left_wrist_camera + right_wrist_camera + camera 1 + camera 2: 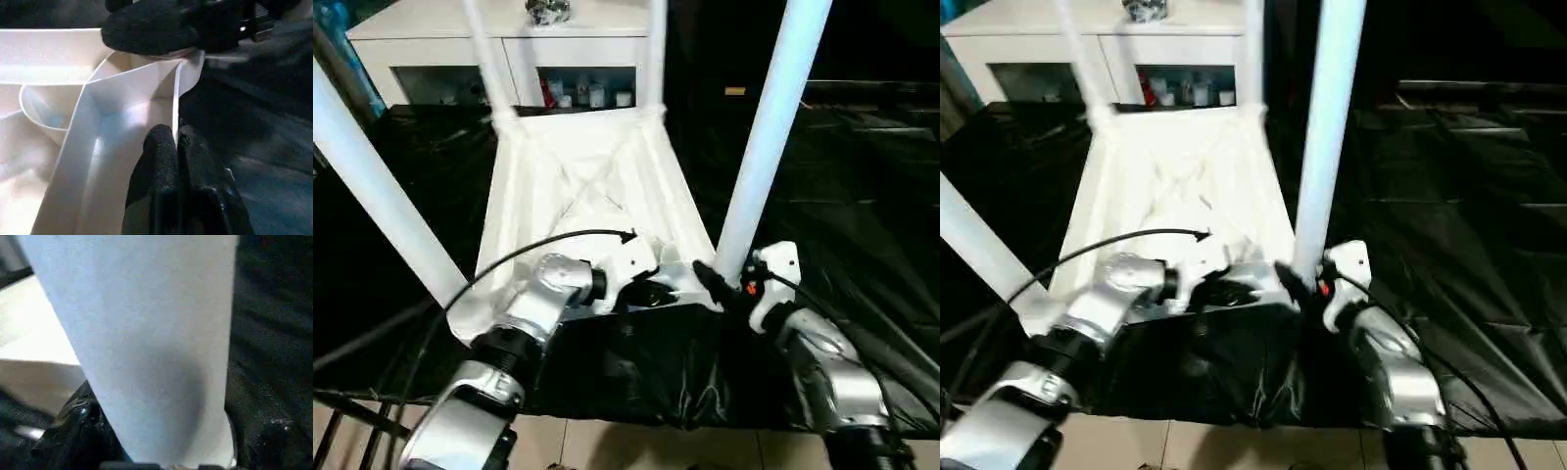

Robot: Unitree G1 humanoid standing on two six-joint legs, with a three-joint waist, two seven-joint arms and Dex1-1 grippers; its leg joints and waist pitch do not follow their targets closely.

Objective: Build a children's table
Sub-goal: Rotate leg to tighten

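left gripper (175, 147) is clamped tight on the thin rim wall of the upturned table top (592, 196). right gripper (720, 284) stands partly spread around the base of the near right leg (766, 137); contact is masked by the leg itself. leg tops are cut off by the frame, and the near left leg (372, 186) socket is hidden behind the left forearm. table is set on a black sheet (842, 196). a white cabinet (431, 49) is seen behind.
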